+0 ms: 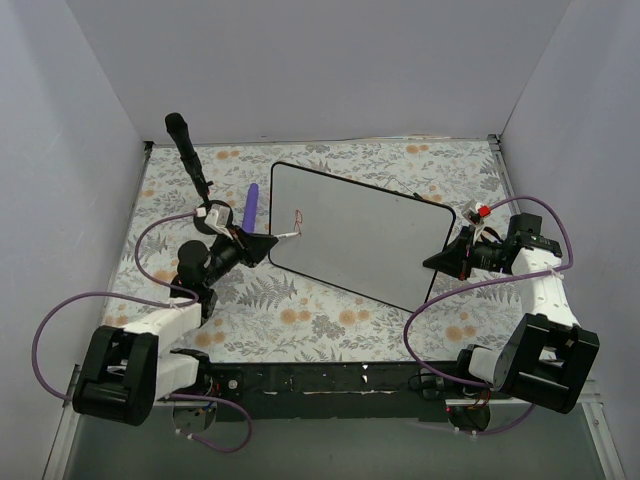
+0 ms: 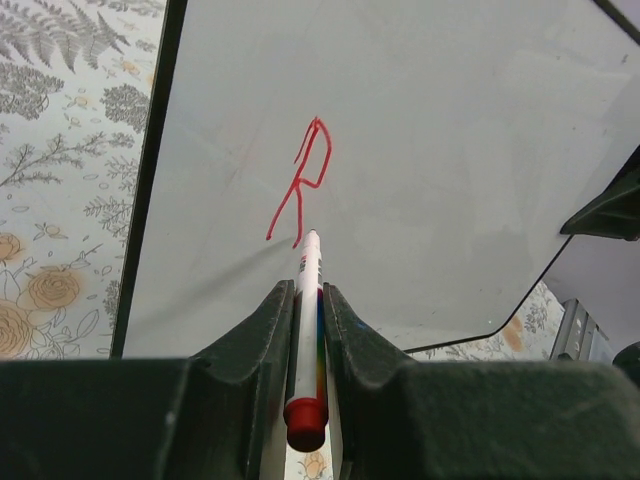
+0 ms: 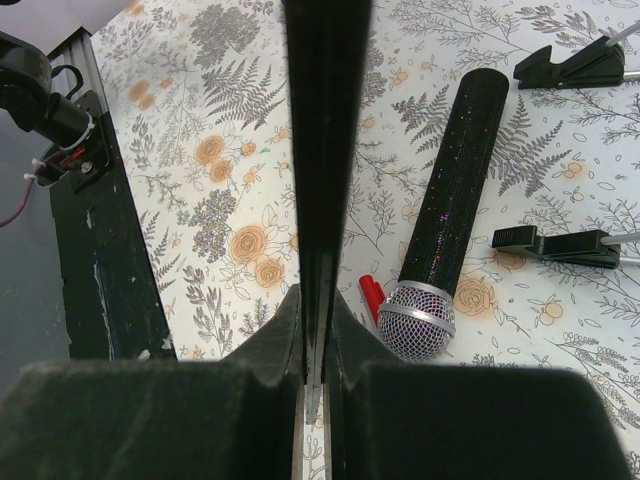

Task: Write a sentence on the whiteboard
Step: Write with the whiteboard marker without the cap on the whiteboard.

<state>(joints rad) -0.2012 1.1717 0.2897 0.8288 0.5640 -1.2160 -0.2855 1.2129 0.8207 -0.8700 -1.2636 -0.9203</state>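
Your left gripper (image 2: pixel 308 292) pinches a marker (image 2: pixel 307 335), its tip just below the sentence (image 2: pixel 305 180), a lone red "R" near the whiteboard's (image 2: pixel 450 150) left edge. Your right gripper (image 3: pixel 315 298) is clamped on the whiteboard's right rim. A microphone (image 1: pixel 188 150) lies beyond its far-left corner.

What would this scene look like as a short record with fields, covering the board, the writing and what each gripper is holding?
surface: floral table
whiteboard: held up above the table, at an angle to its edges
sentence: only a red R written, near the board's left end
left gripper: shut on a marker, tip by the foot of the R
right gripper: shut on the whiteboard's right edge
on the table: black microphone, purple stick
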